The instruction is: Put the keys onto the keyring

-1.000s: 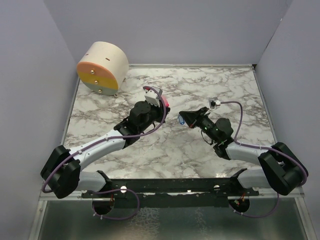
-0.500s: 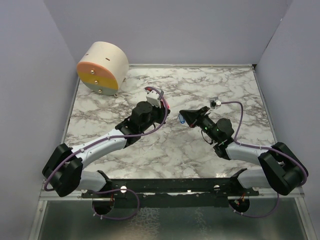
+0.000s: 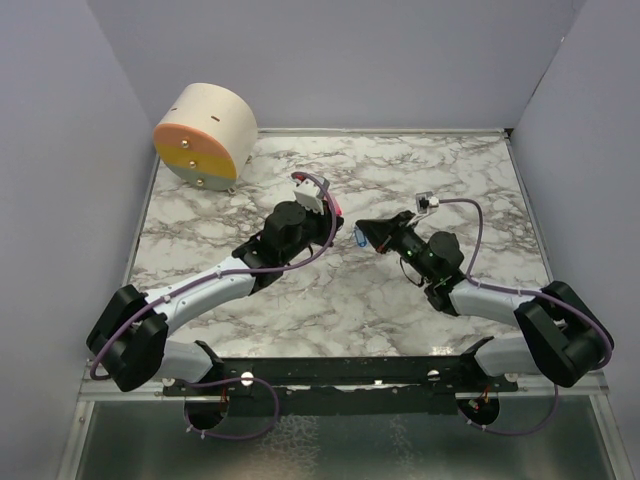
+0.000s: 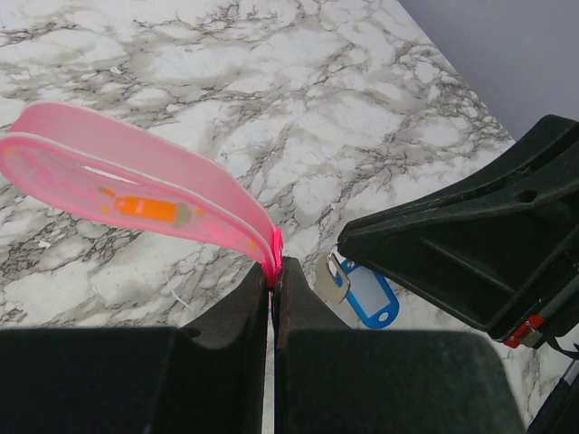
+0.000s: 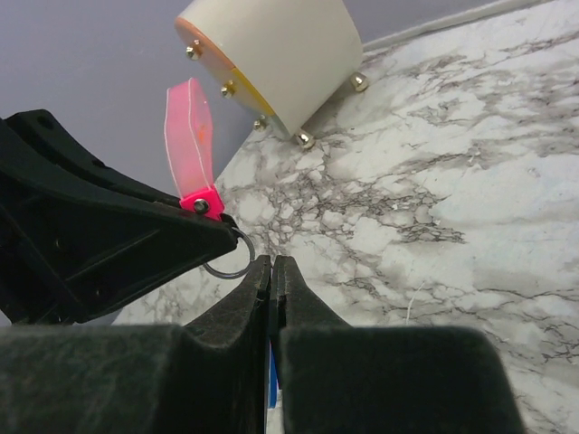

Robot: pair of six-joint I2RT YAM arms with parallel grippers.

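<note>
Evidently the threading step is in hand and not yet done: both items are lifted off the marble surface [image 3: 400, 170] and brought tip to tip over its middle, but the key is not on the ring. The left hand [image 4: 275, 268] has its fingers pressed together, pinching the pink key [image 4: 136, 194] by its deep-pink end, with the long pale body sticking out beyond the fingertips. The right hand [image 5: 271, 268] is likewise pressed together, pinching the keyring [image 4: 371, 297] where ring and blue tag join; the tag hangs below its fingertips and the thin wire loop projects towards the left hand. In the right wrist view the loop lies just beside the pinched end of the key, where a small eyelet shows (whether wire and key touch cannot be told from these views). The cream drum [image 3: 205, 135] at the far left corner stands well apart and plays no part. Judgement: the next move calls for fine alignment, with the ring's opening presented to the eyelet and the key fed along the wire. The left fingertips cover only the edge of that end, so the eyelet stands clear for threading. The chief risk is either item twisting in its pinch, or the ring slipping off the eyelet edge.
</note>
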